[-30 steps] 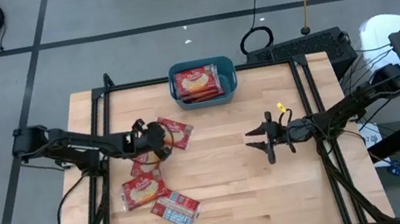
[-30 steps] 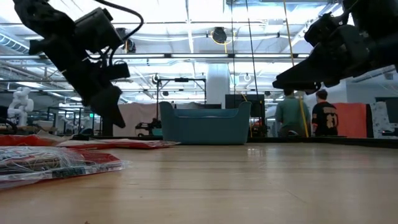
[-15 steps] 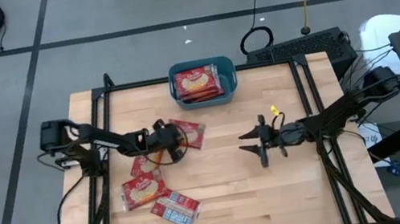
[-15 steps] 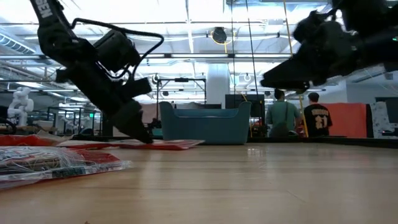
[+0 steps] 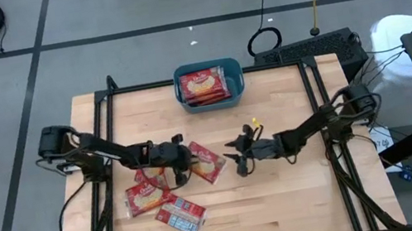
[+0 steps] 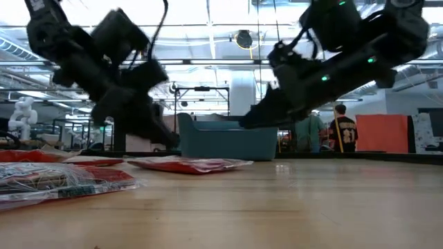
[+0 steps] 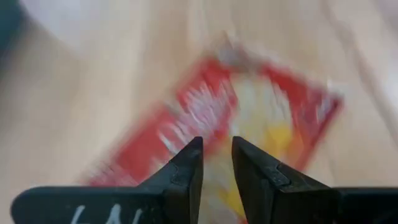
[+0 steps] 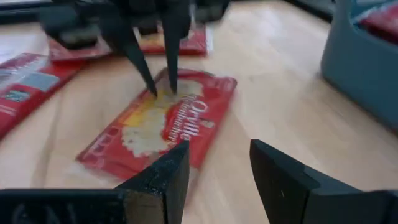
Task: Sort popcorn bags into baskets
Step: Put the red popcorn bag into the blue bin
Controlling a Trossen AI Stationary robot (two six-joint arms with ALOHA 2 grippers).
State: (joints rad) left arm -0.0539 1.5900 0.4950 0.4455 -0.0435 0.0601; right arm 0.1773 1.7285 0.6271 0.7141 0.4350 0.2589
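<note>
Two claws meet over one red bag.
Left claw (image 5: 183,158) tips, a little apart, touch the popcorn bag (image 5: 206,161); right claw (image 5: 240,160) is part open beside its edge, above bare tabletop (image 5: 303,192).

My left gripper (image 5: 183,158) and right gripper (image 5: 239,160) face each other across one popcorn bag (image 5: 207,164) at mid-table, so the gap between them is narrow and the bag fills it. Behind, bare wood runs open up to the teal basket (image 5: 239,85), whose low walls and the bags already inside (image 5: 204,86) block that far edge. On my left side three more bags (image 5: 149,196) crowd the boards. The right half of the table (image 5: 303,192) lies open.
</note>
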